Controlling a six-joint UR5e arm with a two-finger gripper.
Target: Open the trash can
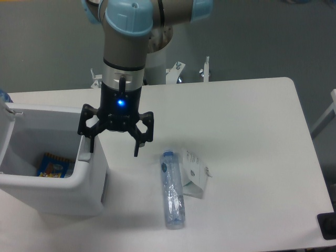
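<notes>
Gripper (114,148) spread wide over the trash can's (79,197) right rim, holding nothing.

The white trash can sits at the table's (252,131) left edge with its lid up (a colourful packet (54,165) lies inside). One black fingertip (91,147) rests at the grey push-strip (84,152); the other hangs free above the tabletop. A clear plastic bottle (172,189) and a small carton (195,173) lie side by side nearby.

We see a white table (247,131). On it stand the trash can (79,191), a plastic bottle (172,190) and a paper packet (194,173) just beside the bottle.
</notes>
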